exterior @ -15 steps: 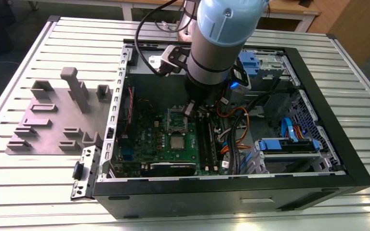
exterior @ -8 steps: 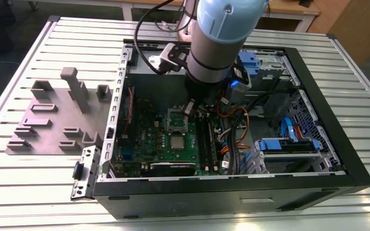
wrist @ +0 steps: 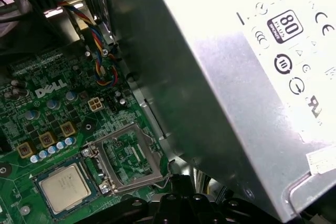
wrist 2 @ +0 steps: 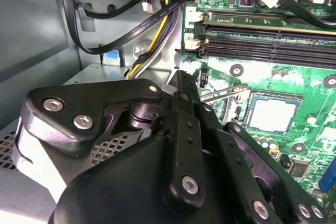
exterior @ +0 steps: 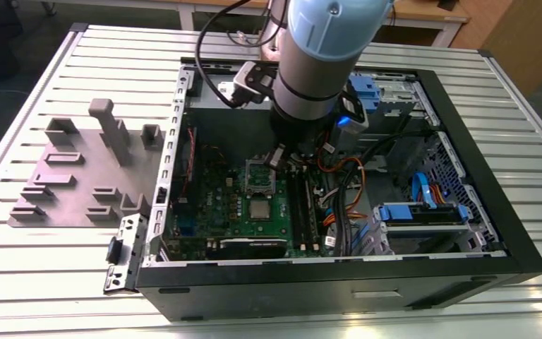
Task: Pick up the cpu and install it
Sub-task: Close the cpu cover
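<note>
The jaws are clenched on nothing, and they are presenting only black linkage. The gripper [wrist 2: 181,80] is hanging inside the open computer case [exterior: 497,233], low over the green motherboard [exterior: 219,205]. In the exterior view it is hovering near the middle of the frame, just above the silver socket frame [exterior: 257,176]. The cpu [exterior: 260,210] is lying flat on the motherboard in a dark-rimmed square seat, pale metal top facing up. It is sitting just beside the socket frame, toward the lower edge of the exterior view, and apart from the gripper. To the exterior view's right of it, black memory slots [exterior: 295,205] are running alongside, and orange and black cables [exterior: 346,191] are looping past a blue drive bracket [exterior: 420,212]. A gray power supply box [wrist: 252,77] with a white label is standing close beside the gripper. The arm [exterior: 323,56] is reaching down from the top middle. Outside the case, at the exterior view's left, a gray fixture block [exterior: 82,169] is resting on the ribbed metal desk [exterior: 26,282].
</note>
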`<state>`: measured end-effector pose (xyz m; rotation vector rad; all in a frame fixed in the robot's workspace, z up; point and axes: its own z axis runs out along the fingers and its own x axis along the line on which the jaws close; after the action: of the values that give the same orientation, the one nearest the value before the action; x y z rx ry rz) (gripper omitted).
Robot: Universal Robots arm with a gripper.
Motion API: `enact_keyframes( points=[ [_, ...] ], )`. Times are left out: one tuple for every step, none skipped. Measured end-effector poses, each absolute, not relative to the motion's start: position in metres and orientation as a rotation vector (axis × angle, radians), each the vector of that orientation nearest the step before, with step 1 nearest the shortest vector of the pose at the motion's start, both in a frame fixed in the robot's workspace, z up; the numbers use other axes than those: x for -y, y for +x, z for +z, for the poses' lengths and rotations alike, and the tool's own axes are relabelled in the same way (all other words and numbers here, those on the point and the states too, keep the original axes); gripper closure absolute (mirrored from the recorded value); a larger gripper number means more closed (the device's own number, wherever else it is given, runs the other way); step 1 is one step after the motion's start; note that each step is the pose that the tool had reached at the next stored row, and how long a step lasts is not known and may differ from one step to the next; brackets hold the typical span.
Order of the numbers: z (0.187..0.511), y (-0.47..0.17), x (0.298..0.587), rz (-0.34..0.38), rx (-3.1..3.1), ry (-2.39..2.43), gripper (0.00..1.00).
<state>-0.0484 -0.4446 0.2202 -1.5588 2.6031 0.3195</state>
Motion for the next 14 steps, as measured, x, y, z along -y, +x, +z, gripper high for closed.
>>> enact_keyframes(
  points=[
    [0.2205, -0.0486, 0.4447, 0.319, -2.603, -1.559, 0.89],
    [0.2208, -0.0488, 0.4447, 0.319, -2.603, -1.559, 0.89],
    [0.2211, -0.049, 0.4448, 0.319, -2.603, -1.559, 0.89],
    [0.2214, -0.0491, 0.4448, 0.319, -2.603, -1.559, 0.89],
    [0.2217, -0.0493, 0.4449, 0.319, -2.603, -1.559, 0.89],
    [0.222, -0.0494, 0.4449, 0.319, -2.603, -1.559, 0.89],
    [0.2223, -0.0495, 0.445, 0.319, -2.603, -1.559, 0.89],
    [0.2226, -0.0496, 0.445, 0.319, -2.603, -1.559, 0.89],
    [0.223, -0.0497, 0.445, 0.319, -2.603, -1.559, 0.89],
    [0.2233, -0.0498, 0.4451, 0.319, -2.604, -1.559, 0.89],
    [0.2237, -0.0499, 0.4452, 0.319, -2.603, -1.559, 0.89],
    [0.2241, -0.0501, 0.4452, 0.319, -2.603, -1.559, 0.89],
    [0.2244, -0.0502, 0.4453, 0.319, -2.603, -1.559, 0.89],
    [0.2248, -0.0503, 0.4454, 0.319, -2.604, -1.559, 0.89]
  ],
)
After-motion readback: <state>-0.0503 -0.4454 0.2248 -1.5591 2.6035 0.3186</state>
